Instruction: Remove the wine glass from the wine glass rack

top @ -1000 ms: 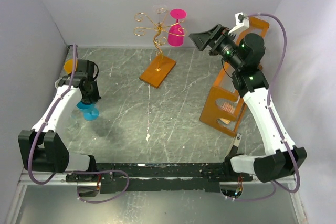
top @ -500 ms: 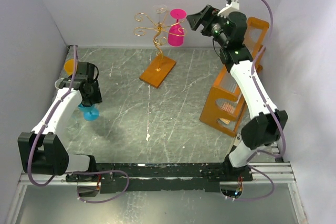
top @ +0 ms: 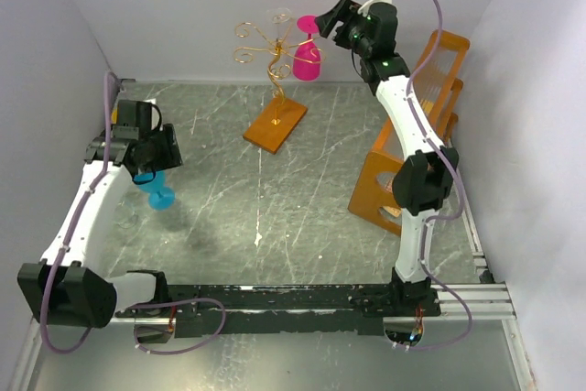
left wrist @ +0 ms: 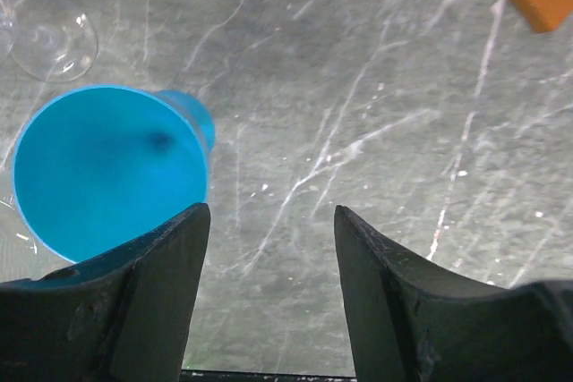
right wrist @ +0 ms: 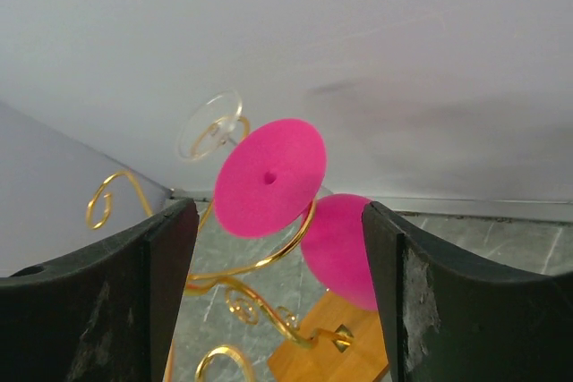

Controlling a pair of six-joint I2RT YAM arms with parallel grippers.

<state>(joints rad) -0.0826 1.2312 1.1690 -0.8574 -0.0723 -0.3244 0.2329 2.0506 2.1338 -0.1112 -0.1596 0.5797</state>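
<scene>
Wine glass rack (top: 275,124): far-centre worktop (top: 320,180); pink wine glass (top: 307,63) hangs inverted on a scroll arm. Right claw (right wrist: 277,212): wide, empty, facing glass foot. Left claw (left wrist: 269,230): parted, empty, over blue glass (left wrist: 107,172), left edge. Step: approach. Next: grip stem, slide clear.

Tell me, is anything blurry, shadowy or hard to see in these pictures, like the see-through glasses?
Top external view: even light, a faint shadow on the table beside the blue glass; the hanging clear glass on the wine glass rack nearly melts into the pale wall. Left wrist view: sharp, small glints on a second clear glass. Right wrist view: the pink glass is crisp.
</scene>
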